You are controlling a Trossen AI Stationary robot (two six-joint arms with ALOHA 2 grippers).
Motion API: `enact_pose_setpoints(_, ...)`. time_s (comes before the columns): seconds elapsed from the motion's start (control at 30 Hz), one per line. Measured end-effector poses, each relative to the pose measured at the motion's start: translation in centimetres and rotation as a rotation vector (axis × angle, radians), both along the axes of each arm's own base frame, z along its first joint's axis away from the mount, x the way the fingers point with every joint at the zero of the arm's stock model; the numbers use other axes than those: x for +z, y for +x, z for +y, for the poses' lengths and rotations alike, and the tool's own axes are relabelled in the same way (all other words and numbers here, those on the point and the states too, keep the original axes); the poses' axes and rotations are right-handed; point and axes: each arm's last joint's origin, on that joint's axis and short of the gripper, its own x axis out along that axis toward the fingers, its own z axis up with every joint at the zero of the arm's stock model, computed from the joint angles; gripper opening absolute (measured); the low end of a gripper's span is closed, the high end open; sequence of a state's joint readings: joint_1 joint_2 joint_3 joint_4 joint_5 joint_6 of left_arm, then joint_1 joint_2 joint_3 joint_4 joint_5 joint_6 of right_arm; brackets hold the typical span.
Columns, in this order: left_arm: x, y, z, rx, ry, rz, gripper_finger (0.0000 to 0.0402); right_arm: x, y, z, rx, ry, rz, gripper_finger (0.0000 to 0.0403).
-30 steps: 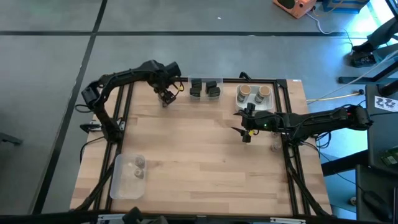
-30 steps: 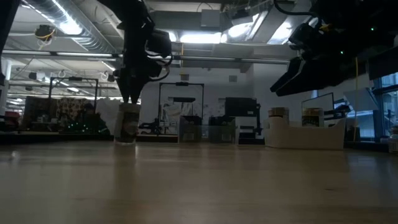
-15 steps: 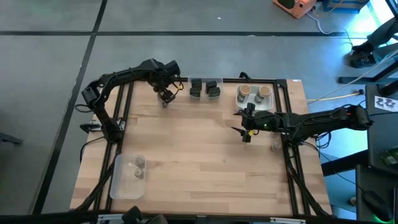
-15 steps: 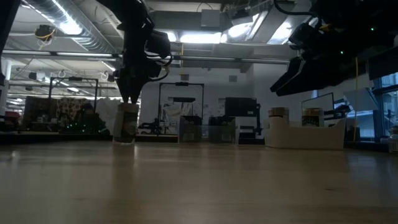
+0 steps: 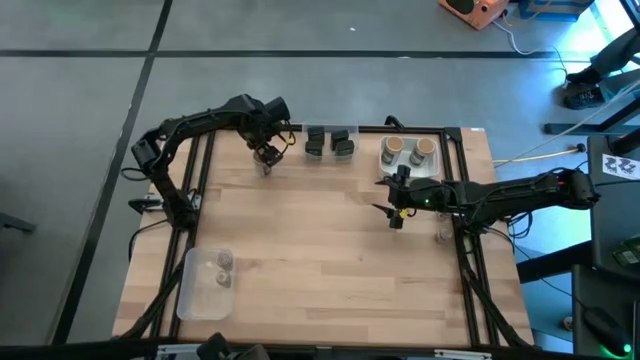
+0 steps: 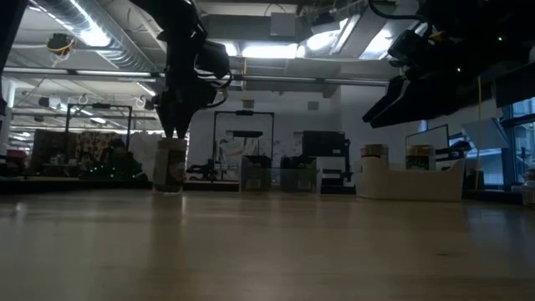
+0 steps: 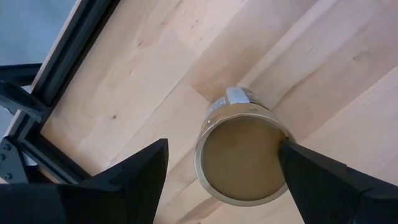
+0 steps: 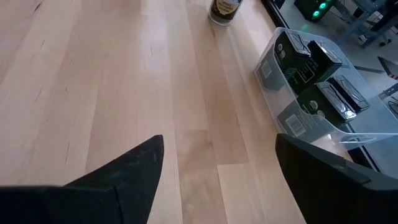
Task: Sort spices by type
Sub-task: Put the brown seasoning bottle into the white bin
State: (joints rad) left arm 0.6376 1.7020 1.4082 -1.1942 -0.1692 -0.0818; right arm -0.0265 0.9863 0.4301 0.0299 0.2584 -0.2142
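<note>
Wooden table (image 5: pixel 320 250): tan-topped jar (image 5: pixel 265 166) standing, three trays (image 5: pixel 330 142) (image 5: pixel 410 155) (image 5: pixel 203 283) holding jars or boxes.

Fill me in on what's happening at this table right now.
The robot is sorting spice jars. The left claw is open, straddling a tan-topped jar that stands on the wood near the table's far left edge. The right claw hangs open and empty above mid-table. Dark boxes sit together in a clear tray, two tan-topped jars in the white tray, and small jars in a near-left tray.
</note>
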Motion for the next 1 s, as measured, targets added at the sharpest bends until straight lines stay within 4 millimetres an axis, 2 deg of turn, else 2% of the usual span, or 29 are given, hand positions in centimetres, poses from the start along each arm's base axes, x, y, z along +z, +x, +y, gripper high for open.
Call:
enact_pose_setpoints(0.13, 0.3, 0.1, 0.0, -0.001, 0.000, -0.003, 0.0288, 0.0, 0.0, 0.0, 0.000, 0.000, 0.000, 0.0308)
enact_pose_setpoints(0.37, 2.4, 0.5, 0.0, 0.015, 0.016, -0.039, 0.0288, 0.0, 0.0, 0.0, 0.000, 0.000, 0.001, 0.0308)
enact_pose_setpoints(0.7, 0.1, 0.5, -1.0, 0.010, -0.029, -0.001, 0.0288, -0.1, -0.1, 0.0, 0.001, 0.001, 0.013, 0.0308)
enact_pose_setpoints(1.0, -0.3, 0.4, -0.6, 0.015, -0.005, -0.003, 0.0288, -0.1, -0.1, 0.0, 0.001, 0.001, 0.012, 0.0308)
